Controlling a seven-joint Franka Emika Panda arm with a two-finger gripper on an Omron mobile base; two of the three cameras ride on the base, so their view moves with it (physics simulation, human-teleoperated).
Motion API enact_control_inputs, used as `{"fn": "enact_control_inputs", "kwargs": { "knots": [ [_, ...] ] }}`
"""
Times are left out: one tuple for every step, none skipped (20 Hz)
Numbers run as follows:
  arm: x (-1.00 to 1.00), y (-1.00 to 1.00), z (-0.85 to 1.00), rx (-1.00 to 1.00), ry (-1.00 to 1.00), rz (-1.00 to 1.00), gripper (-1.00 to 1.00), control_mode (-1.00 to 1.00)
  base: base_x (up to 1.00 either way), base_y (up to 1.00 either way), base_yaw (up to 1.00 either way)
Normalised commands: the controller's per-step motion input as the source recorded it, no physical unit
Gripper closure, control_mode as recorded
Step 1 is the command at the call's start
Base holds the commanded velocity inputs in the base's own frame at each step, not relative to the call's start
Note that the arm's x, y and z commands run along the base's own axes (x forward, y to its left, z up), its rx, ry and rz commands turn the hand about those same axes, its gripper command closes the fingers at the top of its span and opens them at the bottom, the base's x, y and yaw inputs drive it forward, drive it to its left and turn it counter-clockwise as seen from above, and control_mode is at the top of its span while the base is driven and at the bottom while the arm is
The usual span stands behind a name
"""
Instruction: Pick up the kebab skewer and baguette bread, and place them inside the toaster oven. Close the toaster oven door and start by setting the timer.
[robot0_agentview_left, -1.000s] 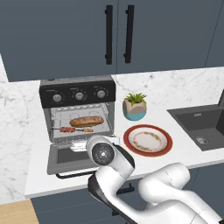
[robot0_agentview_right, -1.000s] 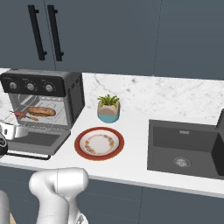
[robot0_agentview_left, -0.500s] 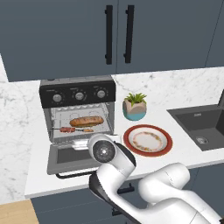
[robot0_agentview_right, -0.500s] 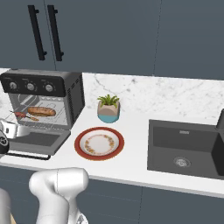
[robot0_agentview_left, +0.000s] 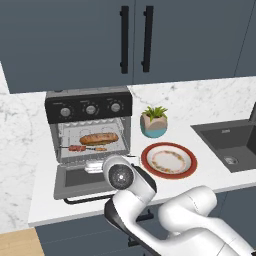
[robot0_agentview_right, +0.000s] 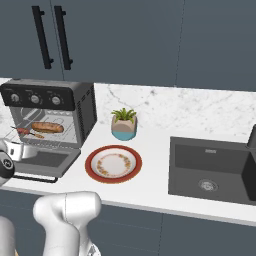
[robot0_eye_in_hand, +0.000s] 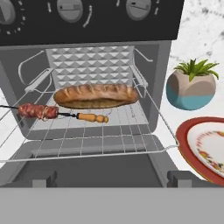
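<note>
The skewer (robot0_eye_in_hand: 41, 111) and the bread (robot0_eye_in_hand: 96, 96) are lying side by side on the oven (robot0_agentview_left: 89, 131) rack, so loading looks done. The door (robot0_agentview_left: 82, 178) is hanging open, flat over the surface (robot0_agentview_left: 210, 172). The pincer (robot0_agentview_left: 95, 166) is hovering above the door, jaws spread wide and empty, probably to swing it shut.

White arm bent low, tool (robot0_agentview_left: 94, 166) level, jaws wide apart

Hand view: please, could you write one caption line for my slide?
Baguette bread and kebab skewer lie side by side on the wire rack of the toaster oven, door down.
</note>
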Motion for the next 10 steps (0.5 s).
{"fn": "enact_control_inputs", "kwargs": {
  "knots": [
    [0.01,-0.08,-0.11,0.0,-0.02,0.0,-1.0,-1.0,0.0,0.0,0.0],
    [0.04,0.0,-0.07,0.0,0.0,0.0,-1.0,-1.0,0.0,0.0,0.0],
    [0.02,0.0,-0.13,0.0,-0.01,0.0,-1.0,-1.0,0.0,0.0,0.0],
    [0.0,-0.13,-0.04,0.0,-0.01,0.02,-1.0,-1.0,0.0,0.0,0.0],
    [0.03,-0.11,0.0,0.0,0.0,0.04,-1.0,-1.0,0.0,0.0,0.0],
    [0.16,-0.01,0.0,0.0,0.0,0.04,-1.0,-1.0,0.0,0.0,0.0],
    [0.24,0.0,0.0,0.0,0.0,0.03,-1.0,-1.0,0.0,0.0,0.0],
    [0.22,0.0,0.0,0.0,0.0,0.04,-1.0,-1.0,0.0,0.0,0.0],
    [0.18,0.0,0.0,0.0,0.0,0.07,-1.0,-1.0,0.0,0.0,0.0],
    [0.21,0.16,0.0,0.0,0.0,0.1,-1.0,-1.0,0.0,0.0,0.0]
  ]
}}
